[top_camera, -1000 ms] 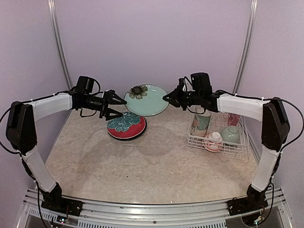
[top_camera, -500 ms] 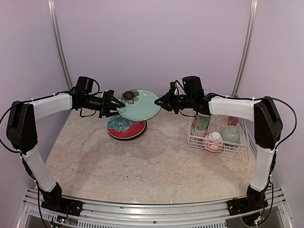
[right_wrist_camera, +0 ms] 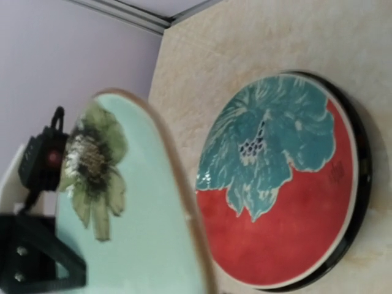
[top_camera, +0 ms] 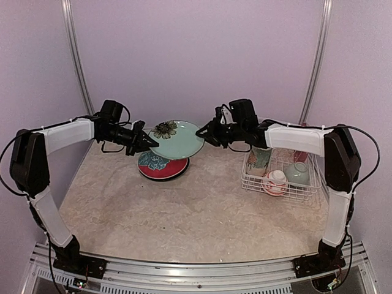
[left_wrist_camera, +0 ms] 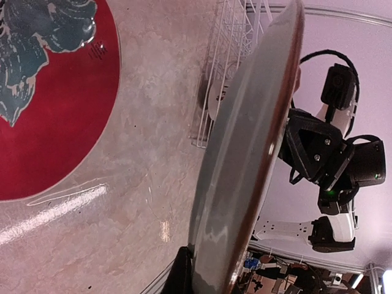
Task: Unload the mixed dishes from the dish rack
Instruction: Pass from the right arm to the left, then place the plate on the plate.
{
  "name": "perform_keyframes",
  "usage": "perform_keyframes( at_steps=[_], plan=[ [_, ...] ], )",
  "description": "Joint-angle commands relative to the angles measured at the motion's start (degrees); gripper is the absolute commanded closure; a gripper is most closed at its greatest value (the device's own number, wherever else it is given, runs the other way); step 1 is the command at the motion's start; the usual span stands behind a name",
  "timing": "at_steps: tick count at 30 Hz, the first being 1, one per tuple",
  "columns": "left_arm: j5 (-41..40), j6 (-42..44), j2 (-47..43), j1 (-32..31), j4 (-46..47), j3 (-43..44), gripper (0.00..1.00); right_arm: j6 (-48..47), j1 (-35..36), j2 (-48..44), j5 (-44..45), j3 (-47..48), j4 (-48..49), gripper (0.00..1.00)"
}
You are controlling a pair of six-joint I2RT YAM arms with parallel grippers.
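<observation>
My left gripper (top_camera: pixel 147 142) is clamped tight on the left rim of the light teal plate (top_camera: pixel 180 139), the one with the flower on it. The plate hangs roughly level in the air, well above the red-teal plate (top_camera: pixel 160 166) lying on the table (top_camera: pixel 184 226). My right gripper (top_camera: pixel 207 133) sits at the opposite rim, but honestly I can't tell if it's gripping or loose. The mug (top_camera: pixel 260 158), white-pink bowl (top_camera: pixel 275 181) and mint green bowl (top_camera: pixel 297 173) sit in the dish rack (top_camera: pixel 288 197) — off to the right.
</observation>
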Motion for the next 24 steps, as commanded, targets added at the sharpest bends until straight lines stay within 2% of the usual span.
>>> perform_keyframes(
  at_steps=[1,7,10,14,24],
  plan=[
    [-5.45,0.33,0.02,0.97,-3.38,1.06,1.00,-3.95,0.55,-0.87,4.16,2.62,-0.05,0.69],
    [-5.36,-1.62,-0.62,3.40,-0.16,-1.50,1.00,-7.43,0.33,-1.27,7.37,1.34,-3.05,0.37],
    [-5.11,-2.77,-0.68,5.20,1.17,-2.52,1.00,-8.56,-0.07,-2.42,8.78,-0.19,-3.86,0.17],
    [-6.76,-3.04,0.37,7.51,-0.02,-2.49,1.00,-10.47,-0.54,-5.20,10.66,-2.88,-4.46,0.02],
    [-9.32,-0.93,5.83,8.33,-2.90,0.71,1.00,-19.01,-0.55,-13.63,19.58,-5.62,-11.47,0.00]
  ],
)
